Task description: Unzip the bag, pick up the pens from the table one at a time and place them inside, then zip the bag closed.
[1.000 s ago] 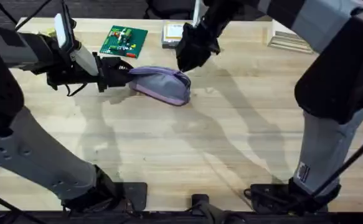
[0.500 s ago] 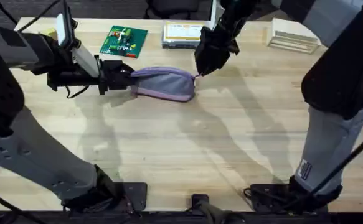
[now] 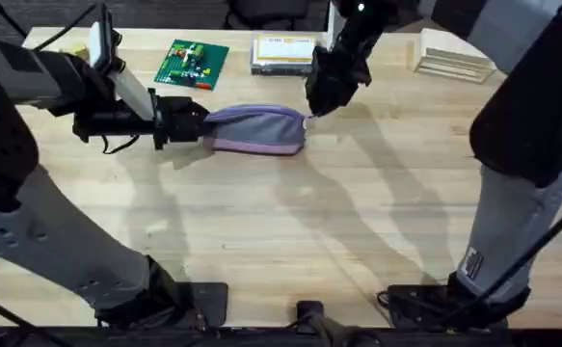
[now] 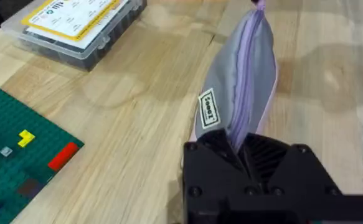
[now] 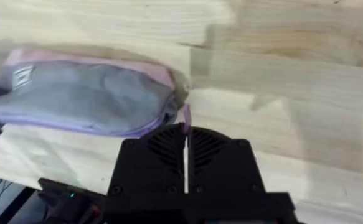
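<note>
The lavender-grey bag (image 3: 256, 128) lies stretched out on the table (image 3: 338, 222), left of centre at the back. My left gripper (image 3: 196, 122) is shut on its left end; in the left wrist view the fingers (image 4: 265, 163) pinch the fabric, and the bag (image 4: 243, 68) runs away from them with its purple zipper line on top. My right gripper (image 3: 309, 113) is at the bag's right end, shut on the purple zipper pull (image 5: 185, 119), with the bag (image 5: 88, 93) just beyond its fingers. The pens are out of view.
A green brick baseplate (image 3: 192, 62) and a clear plastic box with a yellow label (image 3: 281, 53) sit behind the bag. A pale stack (image 3: 454, 53) lies at the back right. Both arms' bases stand at the near edge.
My right gripper has moved right, to the bag's right end. The bag, already nearly as long a second ago, is now pulled a little straighter between the two grippers. The left gripper has barely moved.
</note>
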### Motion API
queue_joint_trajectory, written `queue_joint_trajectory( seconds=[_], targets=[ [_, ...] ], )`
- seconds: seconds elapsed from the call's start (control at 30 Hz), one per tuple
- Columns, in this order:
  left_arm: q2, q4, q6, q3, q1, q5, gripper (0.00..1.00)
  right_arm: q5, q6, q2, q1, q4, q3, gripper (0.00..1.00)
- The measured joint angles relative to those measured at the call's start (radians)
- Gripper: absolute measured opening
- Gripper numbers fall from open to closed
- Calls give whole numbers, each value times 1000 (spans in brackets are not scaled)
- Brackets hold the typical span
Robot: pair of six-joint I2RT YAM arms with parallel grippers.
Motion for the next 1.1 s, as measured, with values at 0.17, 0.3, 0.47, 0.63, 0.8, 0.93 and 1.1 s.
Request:
queue_joint_trajectory(
  seconds=[0.17,0.3,0.47,0.63,0.8,0.93,1.1],
  targets=[
    [0,-7,0,0,0,0,42,12,9,-19,0,62,-114,34],
    [0,-10,0,0,-2,0,42,12,24,-21,0,72,-159,34],
    [0,-10,0,0,-2,0,42,14,24,-23,0,68,-153,34],
    [0,-6,0,0,-2,-3,42,5,20,-23,-6,49,-96,55],
    [0,-5,0,0,0,-8,42,26,5,-23,-14,26,-2,778],
    [0,-5,0,0,0,-8,42,58,-1,-23,-5,15,51,996],
    [0,-5,0,0,0,-8,42,139,-4,-27,27,14,75,998]
  ],
)
